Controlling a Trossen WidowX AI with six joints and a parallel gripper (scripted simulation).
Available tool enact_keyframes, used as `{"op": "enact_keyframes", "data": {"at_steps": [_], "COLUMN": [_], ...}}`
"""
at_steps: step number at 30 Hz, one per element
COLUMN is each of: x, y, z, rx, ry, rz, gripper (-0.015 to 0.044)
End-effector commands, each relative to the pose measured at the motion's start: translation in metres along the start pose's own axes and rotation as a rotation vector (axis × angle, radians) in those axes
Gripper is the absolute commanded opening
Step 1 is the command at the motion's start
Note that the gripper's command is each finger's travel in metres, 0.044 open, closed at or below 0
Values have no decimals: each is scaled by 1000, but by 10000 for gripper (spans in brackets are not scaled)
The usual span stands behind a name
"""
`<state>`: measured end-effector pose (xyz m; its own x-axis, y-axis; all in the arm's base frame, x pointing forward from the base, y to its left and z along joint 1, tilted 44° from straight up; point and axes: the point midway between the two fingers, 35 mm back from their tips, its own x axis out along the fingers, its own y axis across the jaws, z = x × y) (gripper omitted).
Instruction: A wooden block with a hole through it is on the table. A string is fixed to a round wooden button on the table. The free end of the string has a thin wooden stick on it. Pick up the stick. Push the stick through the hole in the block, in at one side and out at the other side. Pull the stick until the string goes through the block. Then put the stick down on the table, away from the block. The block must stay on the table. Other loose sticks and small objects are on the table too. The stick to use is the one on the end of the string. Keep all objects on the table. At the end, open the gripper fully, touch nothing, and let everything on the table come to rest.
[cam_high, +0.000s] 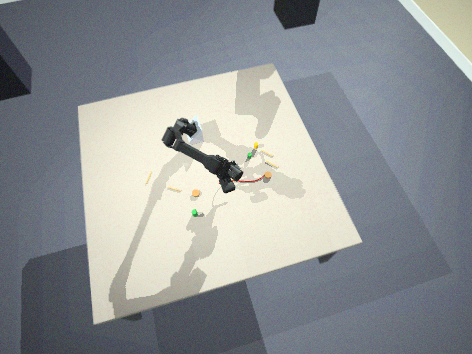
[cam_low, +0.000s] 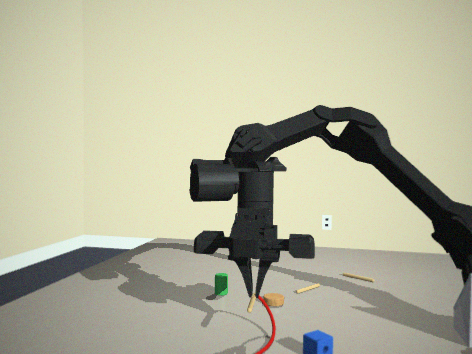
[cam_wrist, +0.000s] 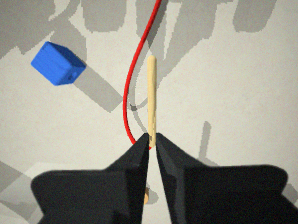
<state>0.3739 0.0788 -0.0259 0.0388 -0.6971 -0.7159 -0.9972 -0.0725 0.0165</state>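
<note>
My gripper (cam_low: 254, 296) (cam_wrist: 152, 137) is shut on one end of the thin wooden stick (cam_low: 251, 303) (cam_wrist: 152, 90), where the red string (cam_high: 247, 181) (cam_low: 273, 325) (cam_wrist: 126, 100) joins it. The stick is held above the table. In the wrist view its free end points up the picture. The string curves to the round wooden button (cam_high: 268, 175) on the table. The blue block (cam_low: 316, 344) (cam_wrist: 56, 64) stands on the table, apart from stick and string, left of the stick in the wrist view; a hole shows in one side. The arm hides the block and fingertips in the top view.
A loose wooden disc (cam_high: 196, 193) (cam_low: 274, 299) and a green cylinder (cam_high: 194, 213) (cam_low: 221, 284) are on the table. Loose sticks lie at the left (cam_high: 174, 189) (cam_high: 148, 177). Beyond the button are more sticks (cam_high: 271, 164), a green piece (cam_high: 249, 155) and a yellow piece (cam_high: 256, 145).
</note>
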Motion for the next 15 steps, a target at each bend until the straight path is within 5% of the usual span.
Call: {"op": "enact_keyframes", "data": {"at_steps": [1, 15], "x": [-1, -1], "y": [-2, -9], "z": [4, 11], "rx": [-149, -643], "ry": [-4, -3], "rz": [-1, -3], "gripper": [0, 0]}}
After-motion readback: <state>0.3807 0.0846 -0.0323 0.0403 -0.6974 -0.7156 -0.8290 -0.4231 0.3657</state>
